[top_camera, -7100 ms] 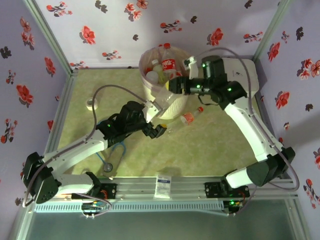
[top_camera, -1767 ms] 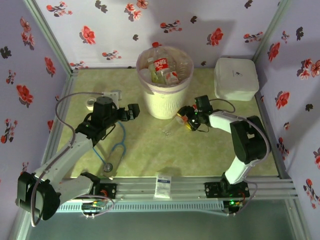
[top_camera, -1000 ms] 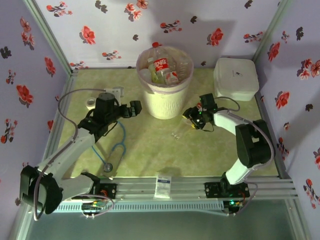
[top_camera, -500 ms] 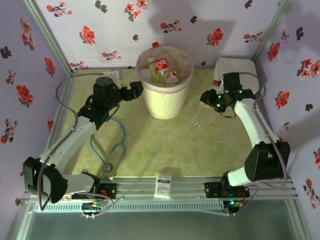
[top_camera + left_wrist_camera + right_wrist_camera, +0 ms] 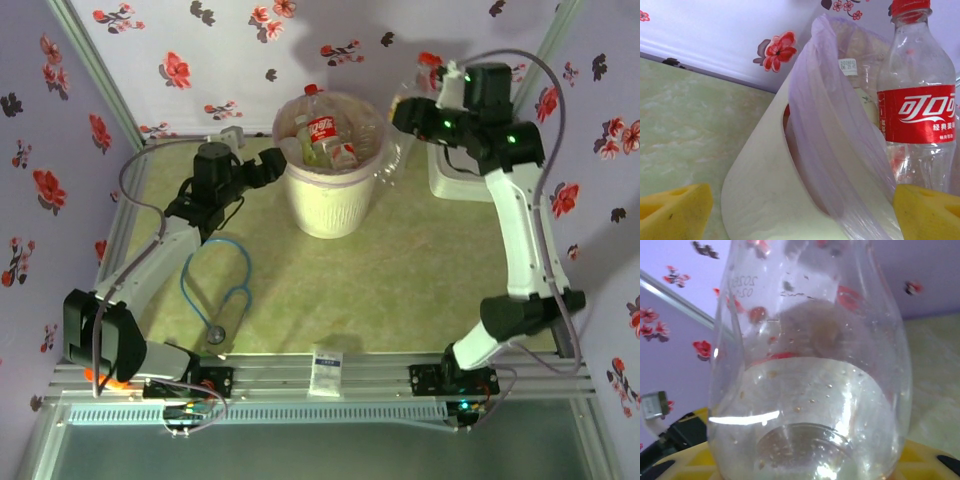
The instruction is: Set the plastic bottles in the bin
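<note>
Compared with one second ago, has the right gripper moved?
Yes. The right gripper, shut on a clear bottle, has gone from beside the foot of the bin towards the back wall, to beside its rim.

In the right wrist view the clear bottle [image 5: 810, 385] runs off the top edge, so its neck and cap are cut away. In the left wrist view the lower edge cuts the bin [image 5: 760, 195]. Overhead, at upper right, the right arm [image 5: 525, 230] covers most of the white box [image 5: 450, 183].
</note>
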Action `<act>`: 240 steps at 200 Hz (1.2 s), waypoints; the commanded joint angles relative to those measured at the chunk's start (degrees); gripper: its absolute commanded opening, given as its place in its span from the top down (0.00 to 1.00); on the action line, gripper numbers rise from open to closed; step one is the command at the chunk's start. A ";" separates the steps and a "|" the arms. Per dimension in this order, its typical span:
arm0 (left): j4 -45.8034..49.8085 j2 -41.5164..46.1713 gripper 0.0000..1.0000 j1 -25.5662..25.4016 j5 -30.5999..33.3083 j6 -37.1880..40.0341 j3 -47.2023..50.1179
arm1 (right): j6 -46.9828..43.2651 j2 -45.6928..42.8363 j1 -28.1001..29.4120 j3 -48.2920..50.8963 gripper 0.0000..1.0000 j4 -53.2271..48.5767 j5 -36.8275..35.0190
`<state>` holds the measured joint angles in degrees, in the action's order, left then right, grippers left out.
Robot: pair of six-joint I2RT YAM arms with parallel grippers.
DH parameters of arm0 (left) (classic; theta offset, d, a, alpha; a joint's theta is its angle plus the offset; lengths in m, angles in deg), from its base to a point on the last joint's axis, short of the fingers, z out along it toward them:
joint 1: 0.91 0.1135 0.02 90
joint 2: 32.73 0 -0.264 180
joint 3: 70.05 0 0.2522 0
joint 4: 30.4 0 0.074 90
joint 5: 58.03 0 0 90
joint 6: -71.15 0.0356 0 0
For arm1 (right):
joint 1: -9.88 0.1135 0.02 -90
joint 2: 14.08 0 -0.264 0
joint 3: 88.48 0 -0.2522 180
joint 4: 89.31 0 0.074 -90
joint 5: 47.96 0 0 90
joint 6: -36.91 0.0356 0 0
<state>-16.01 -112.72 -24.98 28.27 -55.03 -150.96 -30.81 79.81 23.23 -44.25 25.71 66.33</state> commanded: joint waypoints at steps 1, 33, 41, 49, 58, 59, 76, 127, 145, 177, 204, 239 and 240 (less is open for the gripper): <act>-2.31 -1.11 0.07 0.51 -0.69 -1.10 -2.69 | -2.78 8.99 2.52 -8.50 0.69 -1.45 0.53; -1.32 -2.06 0.07 0.52 -0.95 -0.56 -3.94 | -3.80 22.42 4.70 -24.04 0.69 -6.42 0.35; -1.11 -2.19 0.07 0.52 -1.07 -0.36 -4.04 | -4.90 24.19 5.53 -25.94 0.69 -7.49 -1.17; -1.11 -2.27 0.07 0.51 -1.04 -0.19 -4.12 | -5.91 25.19 6.39 -25.89 0.70 -7.30 -2.67; -1.07 -2.43 0.07 0.51 -1.13 -0.08 -4.12 | -6.43 25.75 7.33 -24.86 0.70 -6.44 -3.36; -1.07 -2.49 0.07 0.52 -1.13 -0.05 -4.12 | -6.49 25.83 7.37 -24.72 0.71 -6.35 -3.37; -1.04 -3.18 0.07 0.50 -1.54 -0.16 -4.38 | -7.52 27.34 8.97 -23.62 0.71 -6.61 -3.48; -1.92 -4.55 0.07 0.44 -2.80 -0.79 -4.83 | -9.63 30.28 12.47 -19.78 0.69 -9.49 -6.44; -1.85 -4.53 0.06 0.52 -2.80 -0.76 -4.90 | -8.82 30.40 13.17 -17.73 0.67 -10.31 -6.79; -1.51 -4.31 0.07 0.45 -2.75 -0.54 -5.17 | -7.92 29.70 13.38 -17.27 0.59 -13.85 -8.37; -1.33 -4.04 0.07 0.47 -2.76 -0.28 -5.27 | -7.61 25.26 13.40 -17.23 0.37 -12.76 -11.45; -0.68 -3.63 0.06 0.50 -2.56 0.79 -6.10 | -7.87 20.34 13.22 -18.28 0.20 -11.75 -14.63; -0.65 -3.62 0.06 0.51 -2.55 0.91 -6.17 | -7.91 20.22 13.21 -18.31 0.19 -11.73 -14.72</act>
<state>-16.65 -116.70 -24.87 26.30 -55.40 -154.59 -38.11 105.07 36.43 -62.53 16.53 55.82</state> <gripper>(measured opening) 0.935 0.771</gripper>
